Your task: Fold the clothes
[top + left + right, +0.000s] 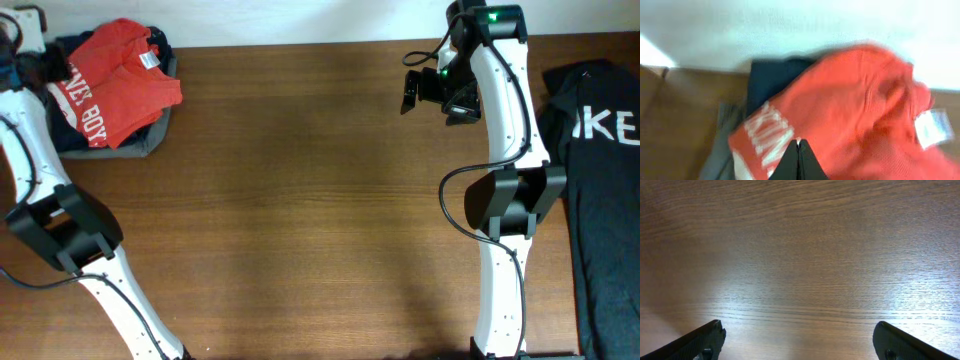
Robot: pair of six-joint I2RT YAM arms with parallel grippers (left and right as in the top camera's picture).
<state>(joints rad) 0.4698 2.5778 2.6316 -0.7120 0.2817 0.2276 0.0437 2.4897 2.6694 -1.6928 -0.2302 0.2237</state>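
The orange-red T-shirt [125, 80] lies bunched on a pile at the far left corner, with white lettering and a neck label showing. In the left wrist view it [855, 110] fills most of the frame and is blurred. My left gripper [40, 68] is at the shirt's left edge. Its jaws [798, 142] are pressed together at the lettered part, with nothing between the tips. My right gripper [410, 95] hangs wide open above bare table at the far right of centre, and holds nothing in its wrist view [799, 326].
Under the shirt lie a dark navy garment [770, 80] and a grey one [150, 140]. A black garment with white lettering [600, 200] lies along the right edge. The brown wooden table [300, 200] ends at a white wall at the back.
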